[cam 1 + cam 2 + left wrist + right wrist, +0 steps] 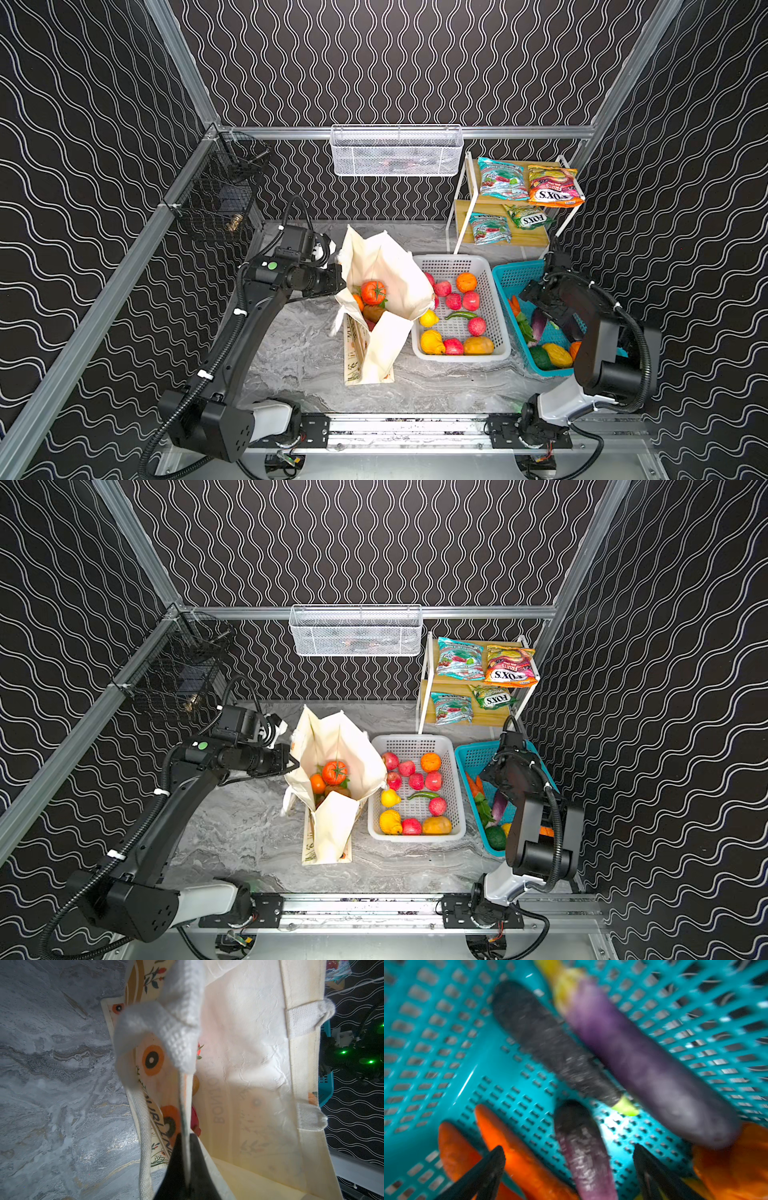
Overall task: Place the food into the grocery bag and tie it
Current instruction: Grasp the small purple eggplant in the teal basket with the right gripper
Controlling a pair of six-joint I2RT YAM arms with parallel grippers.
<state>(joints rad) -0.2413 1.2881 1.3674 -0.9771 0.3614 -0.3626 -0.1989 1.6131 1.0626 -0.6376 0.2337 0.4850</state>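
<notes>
The grocery bag (386,266) is standing in the middle of the table (299,365), with the left gripper (187,1140) clamping its rim. In the teal basket (511,274) at the table's right edge, the right gripper (569,1150) is gaping wide and empty astride an eggplant (583,1167). The bag's sagging mouth is threatening to block drops.

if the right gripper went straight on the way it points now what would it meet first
Most likely the small dark eggplant in the teal basket; it lies between the jaws of the open right gripper, though depth is blurry.
</notes>
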